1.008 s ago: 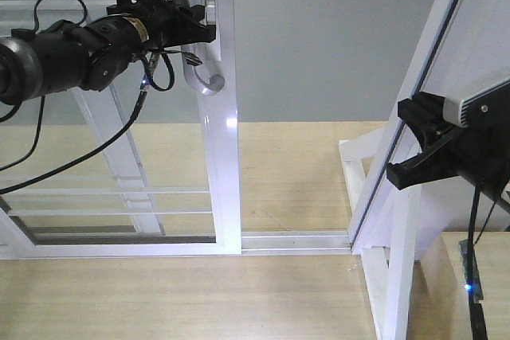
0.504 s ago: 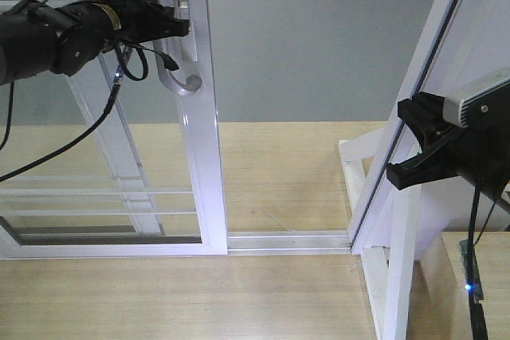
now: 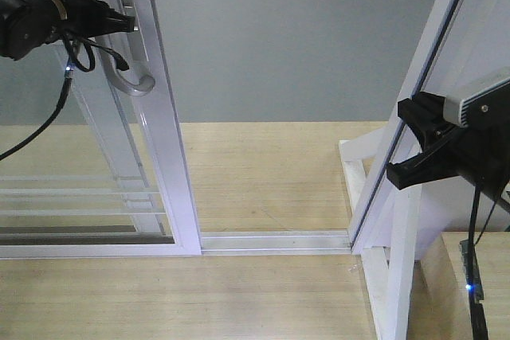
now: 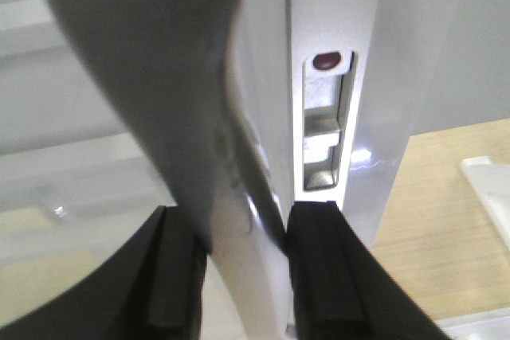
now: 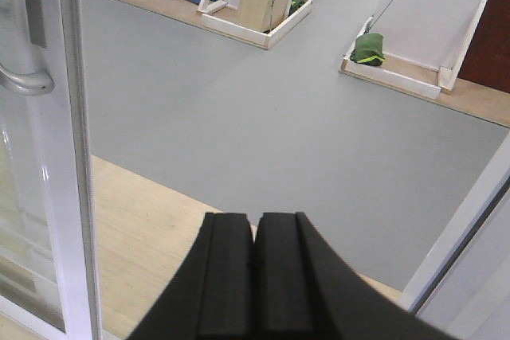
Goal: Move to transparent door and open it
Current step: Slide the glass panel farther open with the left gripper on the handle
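Note:
The transparent door (image 3: 163, 157) stands at the left, a glass panel in a white frame with thin white bars. Its curved grey pull handle (image 3: 132, 81) sits on the right stile. My left gripper (image 3: 118, 21) is shut on this handle. In the left wrist view the handle (image 4: 183, 77) runs down between the two black fingers (image 4: 319, 268) of the left gripper (image 4: 239, 268), beside the lock slot (image 4: 325, 141). My right gripper (image 3: 414, 149) hangs at the right, away from the door. Its jaws (image 5: 255, 228) are pressed together on nothing. The door stile (image 5: 68, 157) and handle (image 5: 24, 77) show at that view's left.
A floor track (image 3: 271, 240) runs from the door to the tilted white fixed frame (image 3: 422, 101) at the right. Wooden flooring lies in front, grey floor beyond the opening. A cardboard box (image 5: 263, 7) and a green bag (image 5: 368, 47) sit far off.
The door has slid left with my left gripper on its handle, and the gap to the right frame has widened. The right arm has not moved.

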Tool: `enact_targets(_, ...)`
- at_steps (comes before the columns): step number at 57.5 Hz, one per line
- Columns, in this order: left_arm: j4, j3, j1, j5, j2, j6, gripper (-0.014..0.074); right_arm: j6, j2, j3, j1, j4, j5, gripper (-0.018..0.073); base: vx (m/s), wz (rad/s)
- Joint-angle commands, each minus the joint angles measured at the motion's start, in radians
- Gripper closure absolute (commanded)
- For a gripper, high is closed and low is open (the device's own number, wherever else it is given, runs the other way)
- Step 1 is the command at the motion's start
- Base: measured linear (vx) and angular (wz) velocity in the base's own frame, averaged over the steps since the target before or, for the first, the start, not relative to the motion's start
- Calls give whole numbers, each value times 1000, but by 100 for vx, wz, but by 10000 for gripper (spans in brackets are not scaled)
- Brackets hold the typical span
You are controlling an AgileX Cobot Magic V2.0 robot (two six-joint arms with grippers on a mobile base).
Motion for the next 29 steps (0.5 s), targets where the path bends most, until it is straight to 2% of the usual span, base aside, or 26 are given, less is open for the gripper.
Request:
enact_targets(1, 5, -25, -35, -15, -106, 8, 598, -4, -16, -28, 0, 2, -76, 567, 0, 0)
enact_targets(15, 84, -25, -35, 137, -147, 8, 598, -4, -16, -28, 0, 1, -74, 567, 0, 0)
enact_targets(24, 79, -23, -35, 227, -209, 12, 598, -4, -16, -28, 0, 1, -74, 567, 0, 0)
enact_targets(29, 72, 16, -38, 227, -272, 46, 598, -3, -27, -28, 0, 1, -59, 567, 0, 0)
